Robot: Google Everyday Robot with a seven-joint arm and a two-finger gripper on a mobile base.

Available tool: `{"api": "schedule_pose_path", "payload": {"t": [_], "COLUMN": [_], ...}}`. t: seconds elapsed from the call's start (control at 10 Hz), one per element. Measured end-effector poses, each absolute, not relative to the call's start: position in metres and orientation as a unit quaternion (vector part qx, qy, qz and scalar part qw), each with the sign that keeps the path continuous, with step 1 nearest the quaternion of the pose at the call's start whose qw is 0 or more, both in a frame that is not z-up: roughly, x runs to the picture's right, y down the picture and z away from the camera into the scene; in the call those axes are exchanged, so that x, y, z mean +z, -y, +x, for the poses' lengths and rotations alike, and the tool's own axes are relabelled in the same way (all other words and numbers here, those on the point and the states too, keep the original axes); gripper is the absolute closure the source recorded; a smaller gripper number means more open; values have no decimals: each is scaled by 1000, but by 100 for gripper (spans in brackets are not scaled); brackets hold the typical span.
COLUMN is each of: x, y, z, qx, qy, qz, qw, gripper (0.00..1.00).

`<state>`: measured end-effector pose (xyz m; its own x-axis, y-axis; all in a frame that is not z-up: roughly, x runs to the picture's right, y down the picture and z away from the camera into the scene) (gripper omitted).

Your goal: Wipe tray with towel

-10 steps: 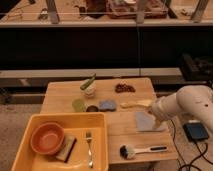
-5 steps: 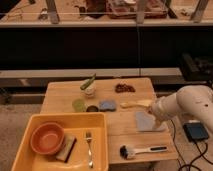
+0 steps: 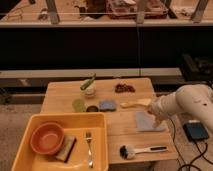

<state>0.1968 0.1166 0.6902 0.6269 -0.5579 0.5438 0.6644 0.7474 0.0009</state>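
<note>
Although the gripper [image 3: 156,118] hangs at the right edge of the towel [image 3: 145,121], its jaws stand wide and grasp nothing, so the wiping has not begun. The towel lies flat on the wooden table [image 3: 125,136], apart from the tray [image 3: 70,116] at the front left, which holds an orange bowl [image 3: 47,138], a fork [image 3: 89,148] and a dark pad [image 3: 65,148]. Grasping, carrying and wiping all remain.

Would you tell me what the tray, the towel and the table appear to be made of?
The tray is probably plastic, going by its even yellow-orange colour, smooth look and rounded rim. The towel seems to be thin cloth: pale grey, matte, lying flat. The table looks like light, matte wood, with lines like plank seams. The pincer hangs over the towel's right edge.
</note>
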Motion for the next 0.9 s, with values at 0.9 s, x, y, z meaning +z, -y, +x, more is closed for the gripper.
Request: {"api": "schedule_pose_path", "payload": {"t": [0.9], "x": [766], "y": [-125], "z": [214], "qx": [-357], "qy": [193], "qz": [-114], "qw": [907], "gripper": [20]}}
